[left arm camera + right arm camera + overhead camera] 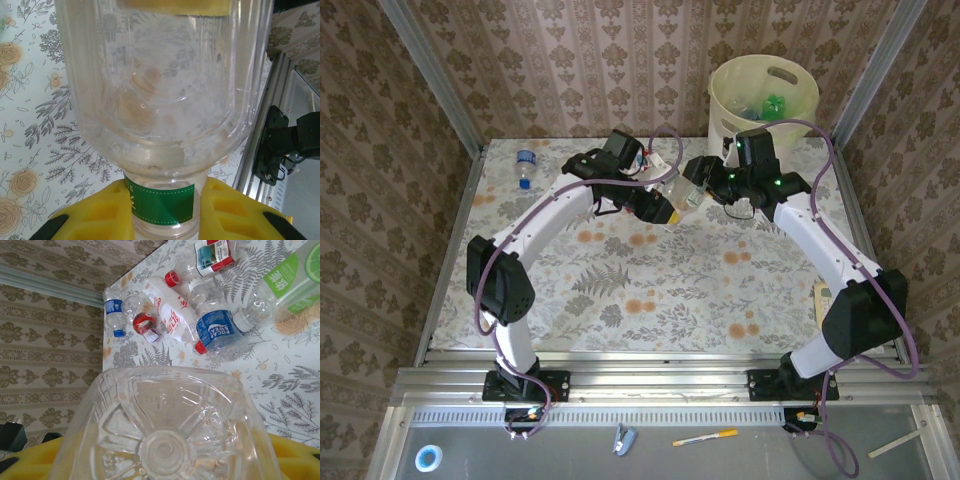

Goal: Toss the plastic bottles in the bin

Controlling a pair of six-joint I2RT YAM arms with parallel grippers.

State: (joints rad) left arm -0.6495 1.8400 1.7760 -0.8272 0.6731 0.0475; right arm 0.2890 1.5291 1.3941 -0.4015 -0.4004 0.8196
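A clear plastic bottle (pixel 685 193) with a green neck label hangs in the air over the table's far middle, lying between both arms. My left gripper (pixel 162 212) is shut on its neck, yellow pads (pixel 95 215) against the label. In the right wrist view the bottle's square base (pixel 165 435) sits between my right gripper's (pixel 165 465) yellow pads (pixel 30 460), which are closing on its sides. Several more plastic bottles lie on the table beyond, among them a blue-labelled one (pixel 217 330) and a red-and-white one (pixel 170 310). The bin (pixel 725 115) stands at the far right corner with bottles inside.
One small blue-capped bottle (pixel 525 165) lies alone at the far left. A pale flat object (pixel 823 295) rests by the right arm at the table's right edge. Patterned walls close in the table on three sides, with a metal rail along the front.
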